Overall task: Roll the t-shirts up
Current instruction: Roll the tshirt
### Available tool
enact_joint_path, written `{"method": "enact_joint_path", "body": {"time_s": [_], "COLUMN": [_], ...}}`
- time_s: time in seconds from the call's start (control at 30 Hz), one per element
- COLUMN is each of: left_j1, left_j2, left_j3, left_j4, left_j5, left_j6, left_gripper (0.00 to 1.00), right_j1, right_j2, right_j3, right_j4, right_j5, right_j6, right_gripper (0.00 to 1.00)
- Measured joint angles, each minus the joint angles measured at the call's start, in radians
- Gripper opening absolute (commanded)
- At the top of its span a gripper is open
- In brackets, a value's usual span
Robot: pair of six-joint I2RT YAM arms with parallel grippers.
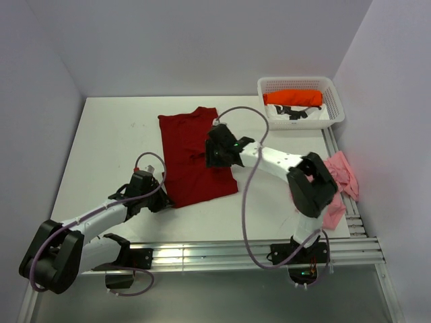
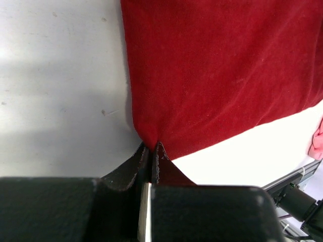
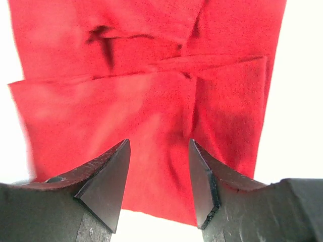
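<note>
One dark red t-shirt (image 1: 190, 168) | corner pinched in left hand (image 2: 152, 149) | under spread right hand (image 3: 158, 169)

Robot lab, white table (image 1: 114, 134), plain walls (image 1: 202, 40)

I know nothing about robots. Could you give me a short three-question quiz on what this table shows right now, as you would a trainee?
1. True or false: the left hand is shut on a corner of the dark red t-shirt.
2. Where is the orange-red t-shirt? A: in the white basket. B: on the floor. C: under the dark red t-shirt.
3. Fill in: above the dark red t-shirt, the fingers of the right hand are ____ (open or shut).

Key: 1 true; 2 A; 3 open.
</note>
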Motion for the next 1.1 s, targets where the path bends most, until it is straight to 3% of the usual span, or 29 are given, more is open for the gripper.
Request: {"method": "enact_joint_path", "body": {"time_s": [0.13, 0.23, 0.4, 0.63, 0.83, 1.1], "left_j1": [-0.001, -0.002, -0.002, -0.002, -0.003, -0.003], "left_j2": [-0.014, -0.021, -0.031, -0.035, -0.041, -0.041], "left_j3": [0.000, 0.000, 0.000, 0.000, -0.001, -0.001], "left_j4": [-0.020, -0.031, -0.045, -0.050, -0.055, -0.056], "left_j5": [-0.014, -0.020, -0.028, -0.035, -0.042, -0.043], "left_j6": [-0.003, -0.003, -0.004, -0.004, -0.004, -0.004], "left_gripper": [0.09, 0.08, 0.08, 0.07, 0.07, 0.06], "right_j1": [-0.060, -0.111, -0.144, -0.237, -0.239, -0.241], "right_j2": [-0.208, -0.347, -0.496, -0.505, -0.513, -0.440], "right_j3": [-0.152, -0.280, -0.526, -0.767, -0.821, -0.842], "right_j4": [0.068, 0.129, 0.230, 0.380, 0.512, 0.642], "right_j5": [-0.070, -0.097, -0.142, -0.281, -0.343, -0.414], "right_j6": [-0.011, -0.035, -0.051, 0.013, 0.062, 0.122], "right_gripper": [0.57, 0.63, 0.63, 0.68, 0.66, 0.50]}}
